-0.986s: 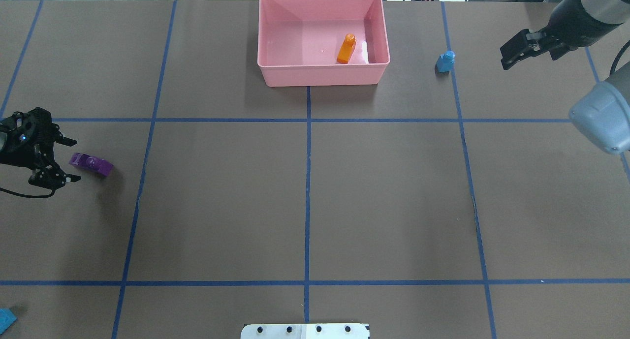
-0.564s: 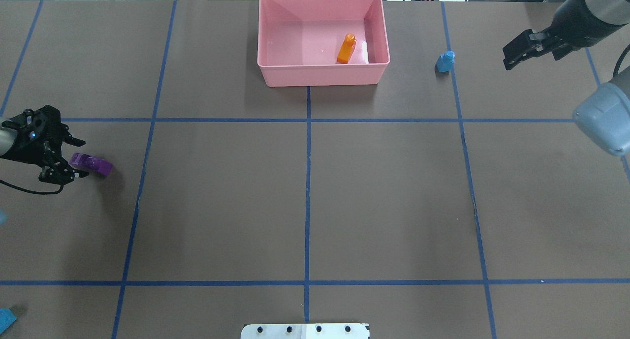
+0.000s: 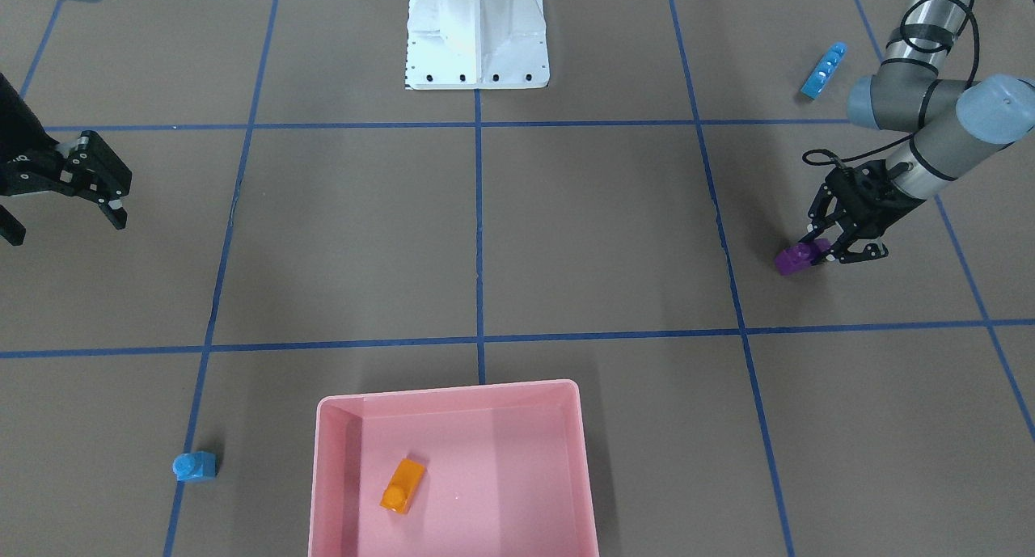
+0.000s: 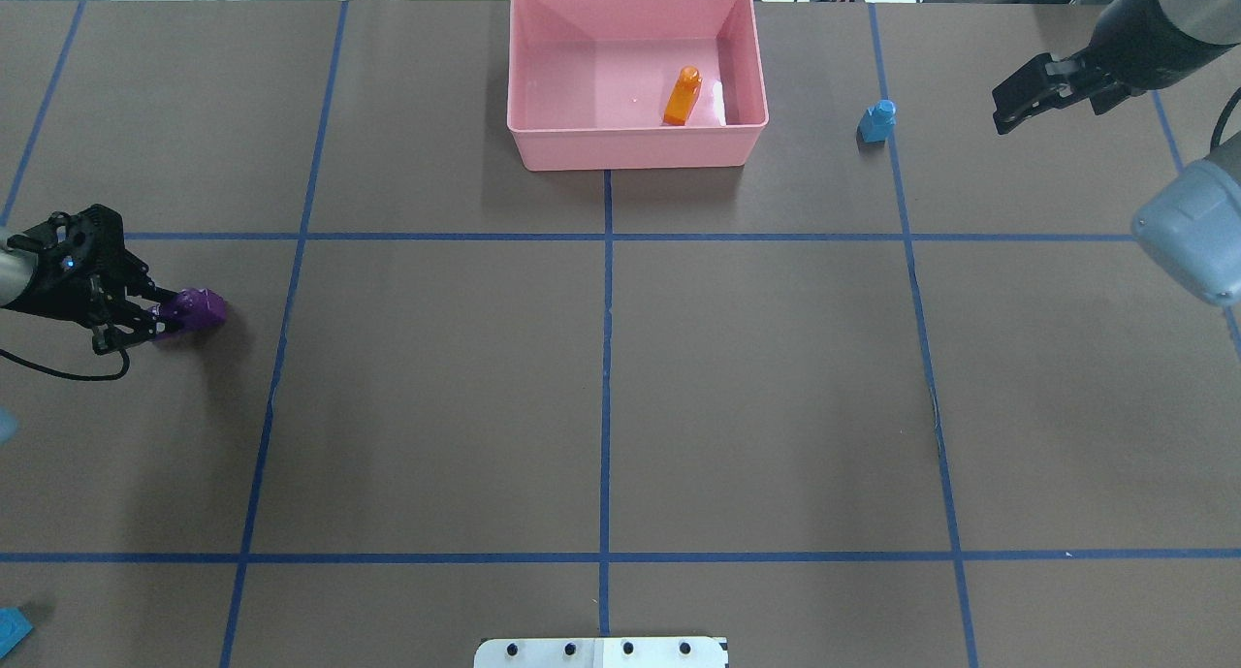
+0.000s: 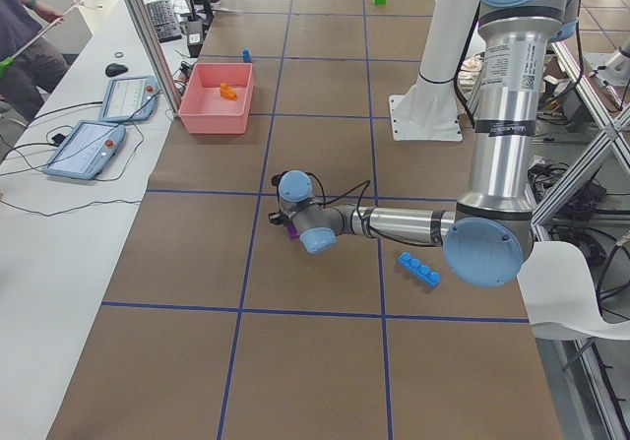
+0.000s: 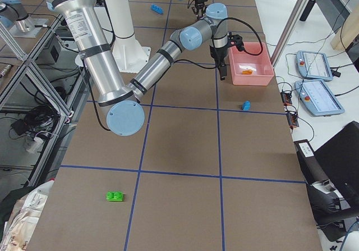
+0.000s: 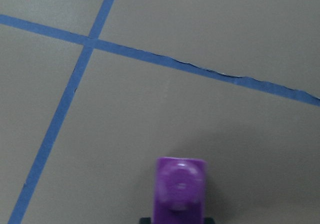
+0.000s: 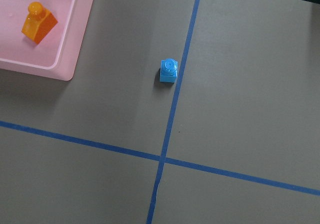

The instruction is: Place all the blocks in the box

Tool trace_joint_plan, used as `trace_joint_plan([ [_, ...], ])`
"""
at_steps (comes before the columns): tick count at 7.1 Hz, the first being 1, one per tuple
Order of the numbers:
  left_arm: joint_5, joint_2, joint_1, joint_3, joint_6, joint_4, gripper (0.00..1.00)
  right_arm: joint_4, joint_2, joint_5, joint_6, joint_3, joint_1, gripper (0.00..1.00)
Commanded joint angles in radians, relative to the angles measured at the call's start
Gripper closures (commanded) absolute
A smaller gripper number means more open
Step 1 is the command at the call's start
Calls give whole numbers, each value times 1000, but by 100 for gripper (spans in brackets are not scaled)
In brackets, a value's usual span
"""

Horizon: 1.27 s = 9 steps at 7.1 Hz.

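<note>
Front view: the left gripper is clamping its fingers on the purple block on the robot's left. The right gripper is hanging with its fingers spread wide, gripping nothing.
Overhead view: the orange block is lying inside the box at the table's far edge. The small light-blue block is sitting just beside the box, toward the right gripper.
Left-side view: the long light-blue block is lying near the robot-side edge.
Right-side view: the green block is resting near the table's end on the robot's right.
</note>
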<state>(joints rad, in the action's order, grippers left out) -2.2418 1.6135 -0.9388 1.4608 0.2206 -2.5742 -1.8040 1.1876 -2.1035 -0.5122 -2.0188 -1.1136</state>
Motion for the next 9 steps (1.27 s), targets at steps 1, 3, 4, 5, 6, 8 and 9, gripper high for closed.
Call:
trace_joint_plan([
  [1,-7,-1,0,62,-239,-1,89,0,0,-1,0,-1,0,0],
  [3,1,0,-3,151,-616,-1,89,0,1,-1,0,3,1,0],
  [4,5,25,-2,192,-888,0,89,0,1,-1,0,6,0,0],
  [5,95,64,-2,231,-1152,3,89,2,1,-1,0,8,1,0],
  [6,176,141,0,236,-1339,15,89,2,1,0,0,8,1,0],
  [8,279,349,5,217,-1593,166,89,2,1,3,1,20,1,0],
  [9,357,475,46,187,-1630,296,89,3,0,4,7,37,1,0],
])
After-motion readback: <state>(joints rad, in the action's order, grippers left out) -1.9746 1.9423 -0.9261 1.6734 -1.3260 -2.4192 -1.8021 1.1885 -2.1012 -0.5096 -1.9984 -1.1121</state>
